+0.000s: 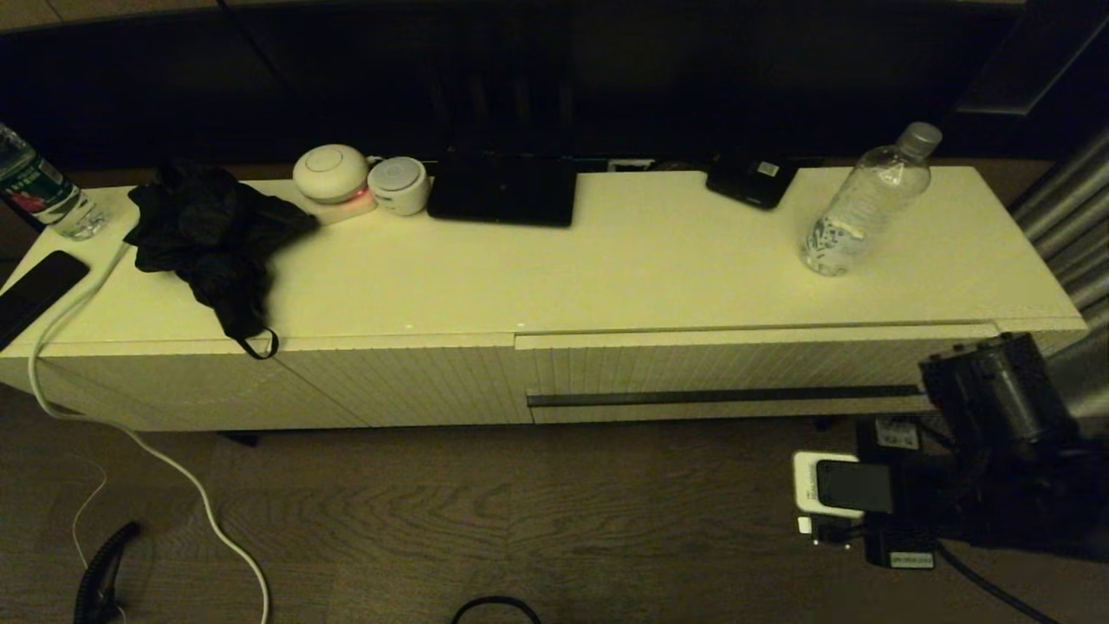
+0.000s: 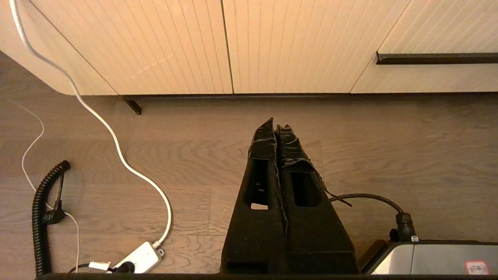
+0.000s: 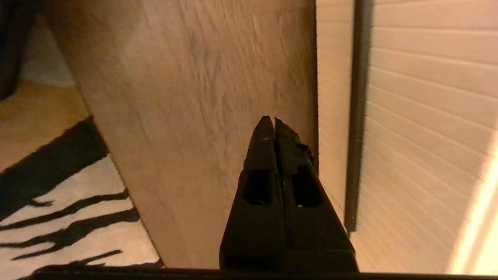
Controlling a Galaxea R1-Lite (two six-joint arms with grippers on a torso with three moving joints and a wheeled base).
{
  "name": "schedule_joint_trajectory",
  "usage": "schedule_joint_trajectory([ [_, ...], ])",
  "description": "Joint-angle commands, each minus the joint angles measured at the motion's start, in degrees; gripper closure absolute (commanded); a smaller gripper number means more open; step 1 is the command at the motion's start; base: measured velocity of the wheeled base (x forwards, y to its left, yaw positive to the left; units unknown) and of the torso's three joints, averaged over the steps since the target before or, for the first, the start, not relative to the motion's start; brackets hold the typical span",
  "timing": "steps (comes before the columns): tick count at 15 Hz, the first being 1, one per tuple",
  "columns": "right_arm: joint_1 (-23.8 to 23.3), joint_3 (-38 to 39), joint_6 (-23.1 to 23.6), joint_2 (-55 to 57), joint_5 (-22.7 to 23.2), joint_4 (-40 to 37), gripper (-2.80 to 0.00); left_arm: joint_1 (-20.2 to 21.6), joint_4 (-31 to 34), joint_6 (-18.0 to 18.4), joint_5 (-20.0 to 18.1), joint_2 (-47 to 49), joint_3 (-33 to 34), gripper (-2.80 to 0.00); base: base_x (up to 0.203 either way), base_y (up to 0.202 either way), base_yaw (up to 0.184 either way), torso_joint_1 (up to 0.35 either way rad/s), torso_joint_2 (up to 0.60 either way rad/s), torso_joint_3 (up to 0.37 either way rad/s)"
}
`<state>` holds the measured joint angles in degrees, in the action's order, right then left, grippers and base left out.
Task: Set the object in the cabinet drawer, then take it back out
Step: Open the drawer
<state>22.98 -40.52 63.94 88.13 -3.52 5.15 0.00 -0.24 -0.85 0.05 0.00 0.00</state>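
Observation:
The clear water bottle (image 1: 866, 204) with a pale grey cap stands upright on the right part of the white cabinet top (image 1: 606, 269). Below it, the ribbed drawer front (image 1: 736, 368) sits almost flush with the cabinet, and its long dark handle strip (image 1: 723, 397) runs across it. My right arm (image 1: 988, 390) hangs at the handle's right end. In the right wrist view my right gripper (image 3: 274, 120) is shut and empty, close beside the handle strip (image 3: 356, 116) without touching it. My left gripper (image 2: 275, 125) is shut and empty, low over the wooden floor before the cabinet.
On the cabinet top lie a black cloth (image 1: 212, 238), two white round devices (image 1: 331, 173), a black box (image 1: 502, 195), a black device (image 1: 749, 182), a green-and-red label bottle (image 1: 39, 195) and a phone (image 1: 35, 290). A white cable (image 1: 130, 433) trails to the floor. A power strip and a plug lie on the floor at the left.

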Motion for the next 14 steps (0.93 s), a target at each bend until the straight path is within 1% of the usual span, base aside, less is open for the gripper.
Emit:
schedule_joint_trajectory([
  [1, 0.2, 3.8, 0.8, 5.3, -0.8, 6.1, 0.0, 0.0, 0.0, 0.0, 0.0, -0.1, 0.1, 0.0, 0.0, 0.0, 0.0, 0.0, 0.0, 0.0],
  [4, 0.2, 6.4, 3.1, 9.2, -1.0, 14.1, 0.0, 0.0, 0.0, 0.0, 0.0, -0.1, 0.1, 0.0, 0.0, 0.0, 0.0, 0.0, 0.0, 0.0],
  [6, -0.2, 6.7, 5.1, 11.0, -1.0, 16.8, 0.0, 0.0, 0.0, 0.0, 0.0, -0.1, 0.0, 0.0, 0.0, 0.0, 0.0, 0.0, 0.0, 0.0],
  [7, -0.6, 6.5, 5.7, 11.5, -0.9, 17.1, 0.0, 0.0, 0.0, 0.0, 0.0, -0.1, 0.1, 0.0, 0.0, 0.0, 0.0, 0.0, 0.0, 0.0],
  [10, -3.1, 6.1, 10.7, 13.5, -0.6, 16.4, 0.0, 0.0, 0.0, 0.0, 0.0, -0.1, 0.0, 0.0, 0.0, 0.0, 0.0, 0.0, 0.0, 0.0],
  [12, -3.9, 5.1, 12.1, 15.0, -0.3, 16.0, 0.0, 0.0, 0.0, 0.0, 0.0, -0.1, 0.1, 0.0, 0.0, 0.0, 0.0, 0.0, 0.0, 0.0],
  [14, -4.3, 3.4, 12.5, 16.2, -0.3, 16.0, 0.0, 0.0, 0.0, 0.0, 0.0, -0.1, 0.0, 0.0, 0.0, 0.0, 0.0, 0.0, 0.0, 0.0],
])
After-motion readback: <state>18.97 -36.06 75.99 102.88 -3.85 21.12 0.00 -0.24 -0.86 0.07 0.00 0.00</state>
